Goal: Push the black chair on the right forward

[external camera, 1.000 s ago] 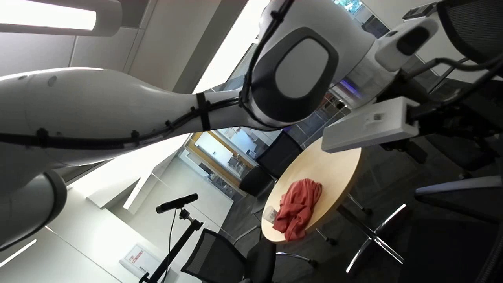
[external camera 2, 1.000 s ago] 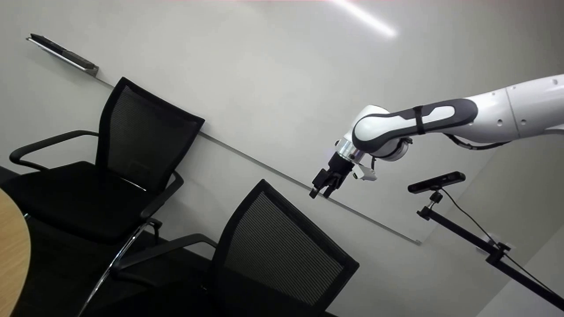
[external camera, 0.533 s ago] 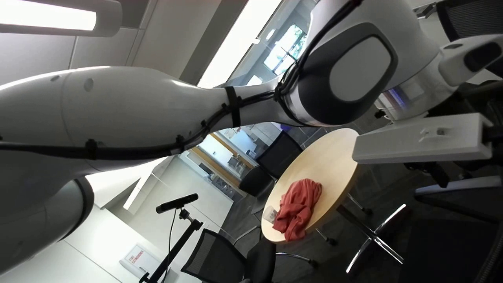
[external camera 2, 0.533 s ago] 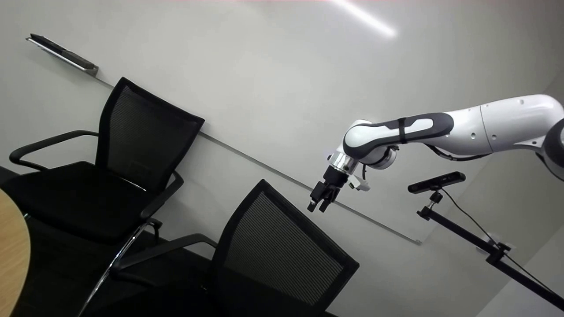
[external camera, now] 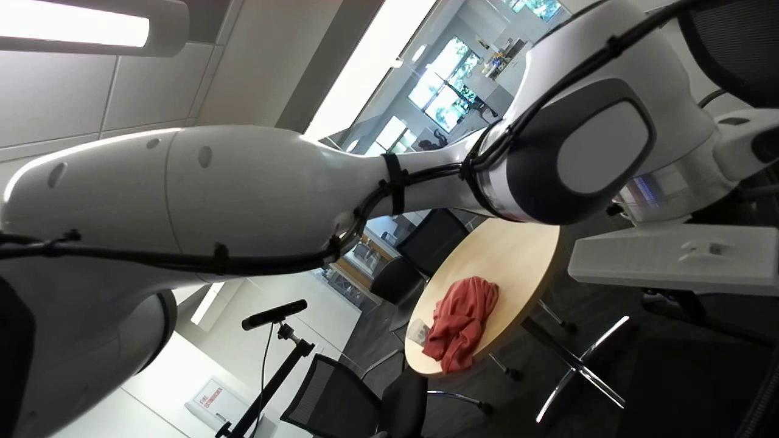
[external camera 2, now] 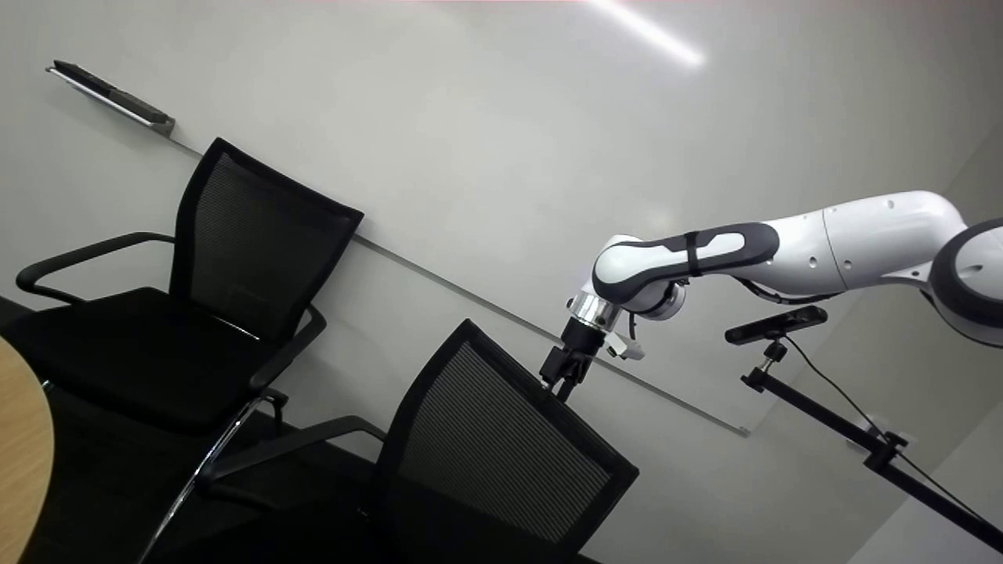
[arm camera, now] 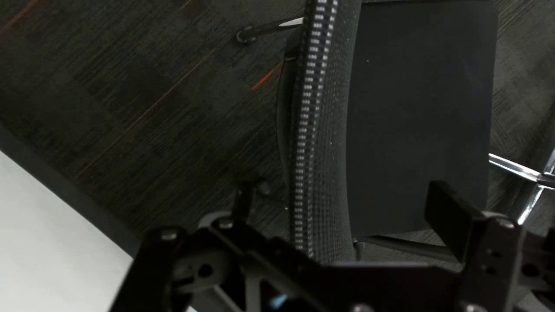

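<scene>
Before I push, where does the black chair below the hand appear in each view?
In an exterior view: black chair at lower right, cut off.
In an exterior view: bottom centre, mesh back by the hand.
Wrist view: mesh back down the middle, seat right of it.
Shared landmark: the hand, at least partly.

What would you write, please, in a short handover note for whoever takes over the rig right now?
Tool: open, fingers on either side of the backrest in the wrist view; contact can't be judged.
Black mesh-back office chair: on the right in an exterior view, with the tool at its top.
Done: tool lowered to the backrest; no visible chair movement in the last second.
Left: the whole push forward, seemingly toward the round wooden table.
</scene>
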Robot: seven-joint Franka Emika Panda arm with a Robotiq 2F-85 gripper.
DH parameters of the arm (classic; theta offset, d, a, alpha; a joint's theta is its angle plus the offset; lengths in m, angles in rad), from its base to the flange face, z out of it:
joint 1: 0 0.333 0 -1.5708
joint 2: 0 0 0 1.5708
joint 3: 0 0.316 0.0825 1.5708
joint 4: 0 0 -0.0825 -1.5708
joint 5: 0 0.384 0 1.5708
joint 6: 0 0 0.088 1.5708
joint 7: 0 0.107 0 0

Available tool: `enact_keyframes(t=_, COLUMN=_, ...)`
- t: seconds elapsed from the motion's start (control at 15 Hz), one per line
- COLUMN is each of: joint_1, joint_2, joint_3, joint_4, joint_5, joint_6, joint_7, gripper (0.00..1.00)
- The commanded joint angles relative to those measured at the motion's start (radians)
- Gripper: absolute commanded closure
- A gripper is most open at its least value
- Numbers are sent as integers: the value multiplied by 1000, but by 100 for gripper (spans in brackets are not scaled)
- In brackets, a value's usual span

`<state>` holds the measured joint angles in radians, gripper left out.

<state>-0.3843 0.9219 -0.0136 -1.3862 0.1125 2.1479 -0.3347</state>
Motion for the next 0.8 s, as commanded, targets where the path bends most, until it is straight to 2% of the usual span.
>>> enact_keyframes(t=0.0, joint_1=-6, joint_2=39, joint_3=3, joint_4=52, joint_5=13, joint_6=-24, joint_7=-13, gripper=25)
enact_keyframes(t=0.13, joint_1=-7, joint_2=50, joint_3=5, joint_4=60, joint_5=13, joint_6=-25, joint_7=-14, gripper=34)
enact_keyframes(t=0.67, joint_1=-6, joint_2=56, joint_3=3, joint_4=77, joint_5=8, joint_6=-43, joint_7=-12, gripper=96)
enact_keyframes(t=0.73, joint_1=-3, joint_2=57, joint_3=3, joint_4=79, joint_5=3, joint_6=-48, joint_7=-13, gripper=99)
